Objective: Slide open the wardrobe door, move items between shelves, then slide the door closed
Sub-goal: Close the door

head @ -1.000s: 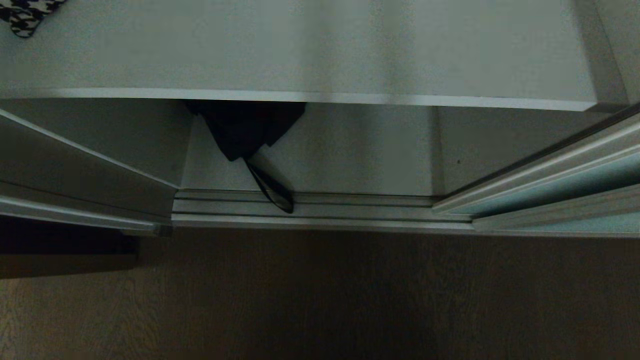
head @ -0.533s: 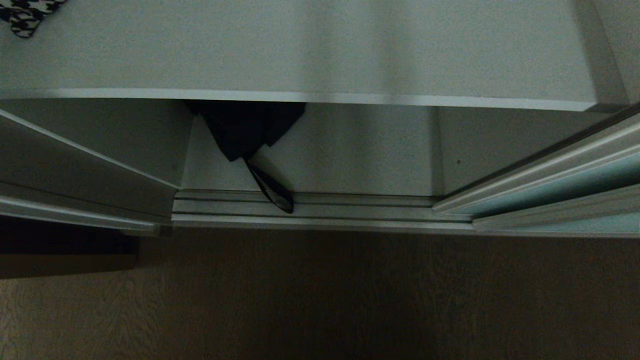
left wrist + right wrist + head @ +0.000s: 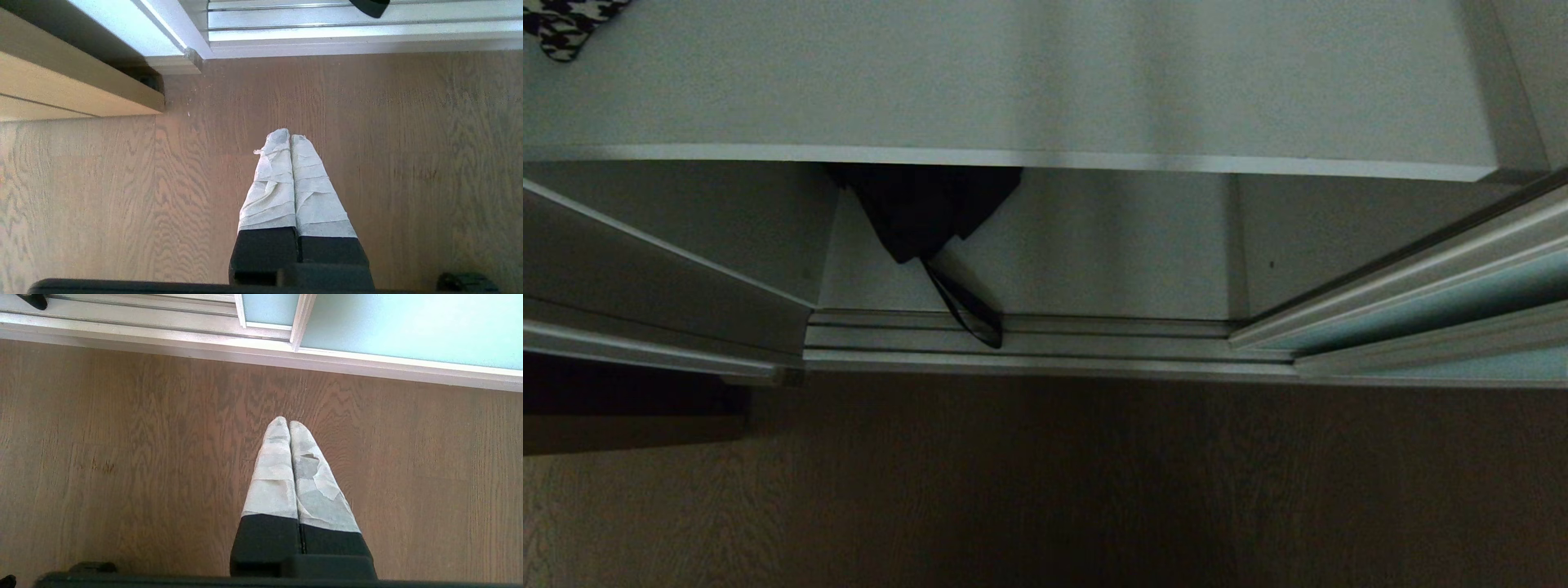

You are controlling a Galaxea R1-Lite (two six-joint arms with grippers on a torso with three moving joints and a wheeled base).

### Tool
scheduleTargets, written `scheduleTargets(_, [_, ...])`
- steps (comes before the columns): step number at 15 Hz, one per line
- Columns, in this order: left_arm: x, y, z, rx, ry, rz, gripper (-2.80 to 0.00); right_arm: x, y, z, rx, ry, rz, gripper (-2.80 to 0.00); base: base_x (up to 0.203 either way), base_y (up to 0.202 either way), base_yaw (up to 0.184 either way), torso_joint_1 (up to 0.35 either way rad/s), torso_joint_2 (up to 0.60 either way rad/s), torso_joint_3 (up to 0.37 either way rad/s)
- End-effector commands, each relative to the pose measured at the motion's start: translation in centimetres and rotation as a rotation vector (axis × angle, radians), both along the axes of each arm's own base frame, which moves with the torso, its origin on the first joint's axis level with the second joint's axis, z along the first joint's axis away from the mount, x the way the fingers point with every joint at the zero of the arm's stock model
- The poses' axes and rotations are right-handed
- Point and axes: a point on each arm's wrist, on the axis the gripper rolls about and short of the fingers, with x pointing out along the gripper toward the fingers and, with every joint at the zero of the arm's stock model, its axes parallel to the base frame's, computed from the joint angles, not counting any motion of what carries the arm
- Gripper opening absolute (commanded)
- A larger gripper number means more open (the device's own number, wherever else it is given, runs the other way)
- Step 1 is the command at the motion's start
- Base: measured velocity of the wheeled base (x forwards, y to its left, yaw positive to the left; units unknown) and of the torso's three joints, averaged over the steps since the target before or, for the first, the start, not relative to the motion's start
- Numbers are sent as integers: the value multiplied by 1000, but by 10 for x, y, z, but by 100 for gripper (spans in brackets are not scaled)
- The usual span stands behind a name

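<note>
The wardrobe stands open, its frosted blue-green sliding door (image 3: 1445, 314) pushed to the right; its glass (image 3: 408, 326) shows in the right wrist view too. A black fabric item (image 3: 923, 208) lies on the lower shelf (image 3: 1094, 253), partly hidden under the upper shelf (image 3: 1013, 82). Its strap (image 3: 968, 314) hangs over the floor track, and the strap's tip (image 3: 369, 5) shows in the left wrist view. My left gripper (image 3: 290, 136) and right gripper (image 3: 289, 422) both hang shut and empty over the wooden floor, outside the head view.
A houndstooth cloth (image 3: 564, 24) lies at the far left corner of the upper shelf. A beige wooden cabinet front (image 3: 73, 90) juts out on the left beside the track (image 3: 1045, 339). Brown wood-grain floor (image 3: 1045, 490) lies before the wardrobe.
</note>
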Motion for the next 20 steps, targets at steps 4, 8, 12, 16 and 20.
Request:
scheduleTargets(4, [1, 0, -1, -3, 7, 0, -280, 0, 0, 0, -1, -4, 1, -280, 0, 0, 0, 0, 2, 15])
scheduleTargets(8, [1, 0, 0, -1, 6, 0, -280, 0, 0, 0, -1, -4, 1, -280, 0, 0, 0, 1, 1, 163])
scheduleTargets(12, [0, 0, 0, -12, 6, 13, -280, 0, 0, 0, 0, -5, 1, -280, 0, 0, 0, 0, 1, 196])
scheduleTargets(16, [0, 0, 0, -13, 7, 15, -280, 0, 0, 0, -1, -4, 1, -280, 0, 0, 0, 0, 2, 201])
scheduleTargets(20, [0, 0, 0, -15, 7, 14, -280, 0, 0, 0, -1, -5, 1, -280, 0, 0, 0, -1, 5, 198])
